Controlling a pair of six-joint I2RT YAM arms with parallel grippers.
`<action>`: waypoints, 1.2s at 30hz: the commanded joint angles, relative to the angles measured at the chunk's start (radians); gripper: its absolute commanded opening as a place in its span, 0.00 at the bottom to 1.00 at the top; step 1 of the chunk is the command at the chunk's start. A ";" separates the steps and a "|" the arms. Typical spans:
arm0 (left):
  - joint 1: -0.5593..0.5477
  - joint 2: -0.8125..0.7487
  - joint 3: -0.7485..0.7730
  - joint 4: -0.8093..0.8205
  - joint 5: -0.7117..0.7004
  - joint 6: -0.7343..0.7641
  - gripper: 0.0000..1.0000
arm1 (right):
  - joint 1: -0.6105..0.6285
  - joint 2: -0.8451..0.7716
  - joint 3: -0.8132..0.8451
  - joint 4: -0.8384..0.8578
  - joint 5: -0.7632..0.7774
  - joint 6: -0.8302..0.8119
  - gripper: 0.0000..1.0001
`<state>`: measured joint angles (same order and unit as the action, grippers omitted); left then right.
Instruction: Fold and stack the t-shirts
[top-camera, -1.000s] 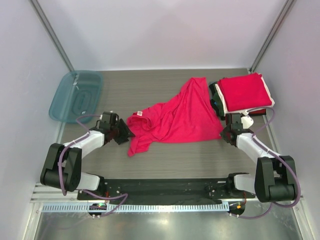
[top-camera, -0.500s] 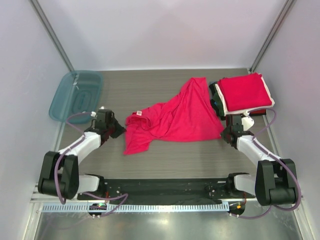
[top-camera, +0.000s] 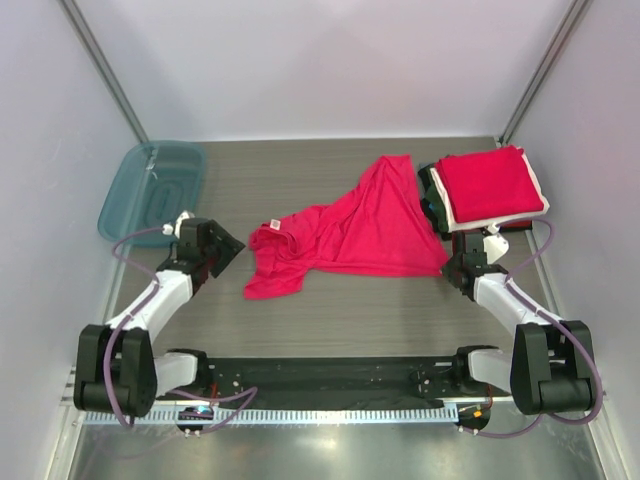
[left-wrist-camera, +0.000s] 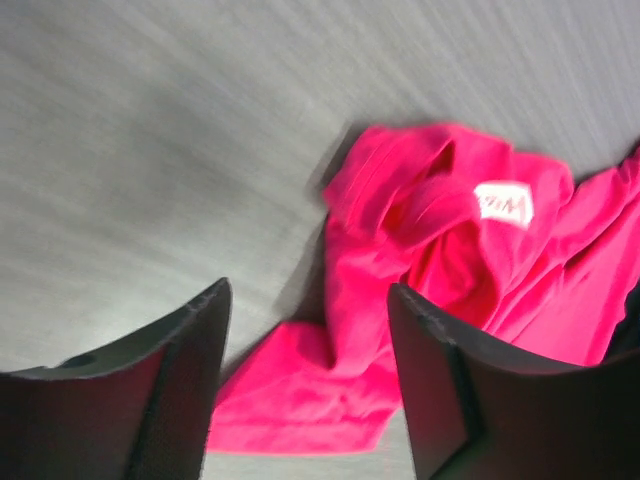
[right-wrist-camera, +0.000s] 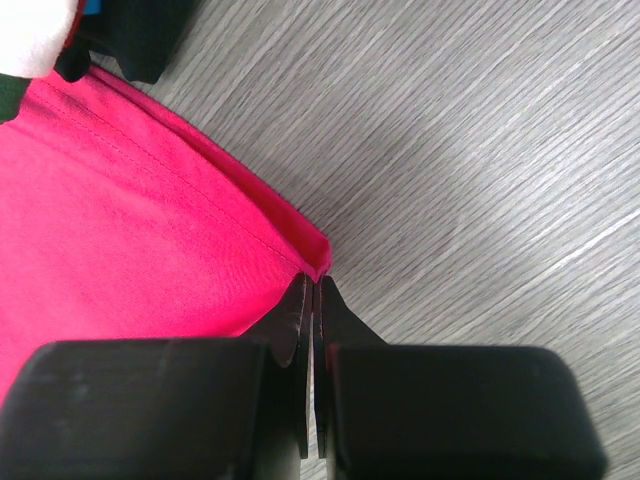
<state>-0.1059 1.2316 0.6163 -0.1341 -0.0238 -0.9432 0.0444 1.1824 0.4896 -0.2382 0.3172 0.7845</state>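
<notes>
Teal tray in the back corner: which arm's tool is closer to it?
Left. The left tool sits just in front of the teal tray, apart from it; the right tool is across the table, at the red t-shirt's corner.

The only print in view is on a small white label (left-wrist-camera: 503, 203) sewn inside the neck of the crimson shirt (left-wrist-camera: 345, 300). It bears dark marks, but the left wrist view is too blurred to read them. From above, the label (top-camera: 275, 226) is only a white speck.
</notes>
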 joint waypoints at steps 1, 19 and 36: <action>0.000 -0.110 -0.061 -0.019 0.021 0.044 0.63 | -0.001 -0.021 -0.003 0.040 0.037 -0.004 0.01; -0.040 -0.333 -0.121 -0.411 0.067 0.015 0.44 | -0.001 -0.012 -0.008 0.050 0.036 0.006 0.01; -0.181 -0.149 -0.115 -0.325 -0.079 -0.019 0.40 | 0.000 -0.003 -0.009 0.054 0.028 0.007 0.01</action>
<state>-0.2832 1.0676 0.4828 -0.5026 -0.0425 -0.9482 0.0444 1.1851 0.4797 -0.2226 0.3164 0.7853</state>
